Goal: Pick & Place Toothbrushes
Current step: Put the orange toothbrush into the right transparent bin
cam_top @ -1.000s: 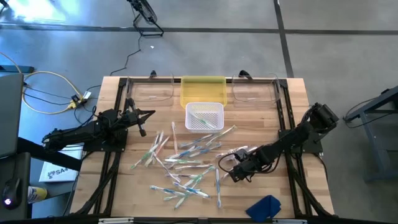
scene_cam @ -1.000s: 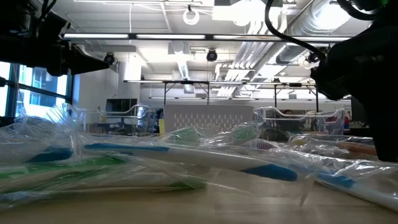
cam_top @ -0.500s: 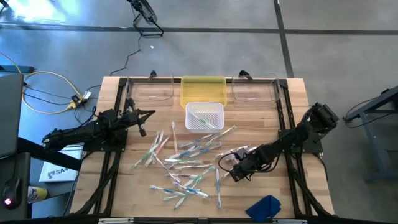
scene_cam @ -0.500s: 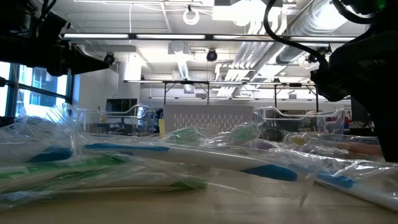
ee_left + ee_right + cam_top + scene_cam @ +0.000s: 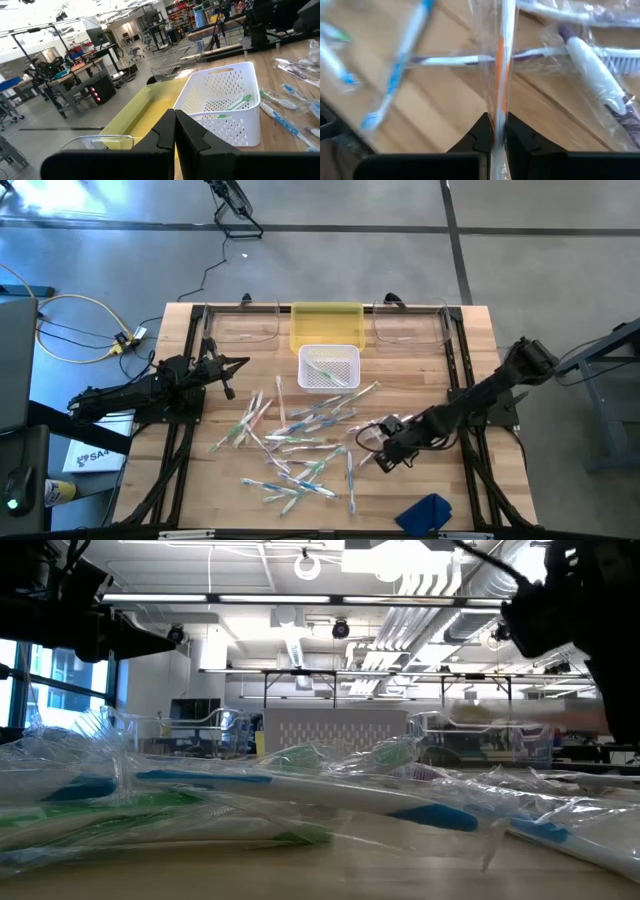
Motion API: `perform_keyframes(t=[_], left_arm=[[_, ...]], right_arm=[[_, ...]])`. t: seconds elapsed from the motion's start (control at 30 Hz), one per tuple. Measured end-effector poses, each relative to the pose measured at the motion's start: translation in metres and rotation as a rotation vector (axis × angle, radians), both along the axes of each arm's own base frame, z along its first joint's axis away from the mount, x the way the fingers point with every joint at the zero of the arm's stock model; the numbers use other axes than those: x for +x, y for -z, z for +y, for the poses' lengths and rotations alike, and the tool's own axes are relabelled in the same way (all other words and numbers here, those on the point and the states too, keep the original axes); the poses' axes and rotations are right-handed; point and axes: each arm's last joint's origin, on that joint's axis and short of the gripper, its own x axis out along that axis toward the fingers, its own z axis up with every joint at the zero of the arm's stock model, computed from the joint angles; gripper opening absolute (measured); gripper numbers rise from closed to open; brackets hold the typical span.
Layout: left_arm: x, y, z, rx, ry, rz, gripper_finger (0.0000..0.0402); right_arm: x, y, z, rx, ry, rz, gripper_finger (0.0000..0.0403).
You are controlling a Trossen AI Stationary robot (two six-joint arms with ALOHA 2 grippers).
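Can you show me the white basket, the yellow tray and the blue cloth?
white basket (image 5: 329, 367), high view, its mesh floor.
yellow tray (image 5: 325, 323), high view, its flat middle.
blue cloth (image 5: 427, 513), high view, its middle.

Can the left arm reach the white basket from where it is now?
Probably yes. The left tool, shut and empty, hovers just beside the white basket, with bare table between them; nothing stands in the way. The right tool is busy, shut on an orange toothbrush.
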Motion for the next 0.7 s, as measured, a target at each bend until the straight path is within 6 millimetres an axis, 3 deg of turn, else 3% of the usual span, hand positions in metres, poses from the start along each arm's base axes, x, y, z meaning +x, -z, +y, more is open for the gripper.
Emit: perform_keyframes(t=[0.47, 0.7], left_arm=[[0.0, 0.0, 0.0, 0.0, 0.0, 0.0, 0.0], [0.0, 0.0, 0.0, 0.0, 0.0, -0.001, 0.0]], right_arm=[[-0.017, -0.051, -0.05, -0.245, 0.078, -0.201, 0.0022], [-0.024, -0.06, -0.082, -0.396, 0.077, -0.183, 0.0022]])
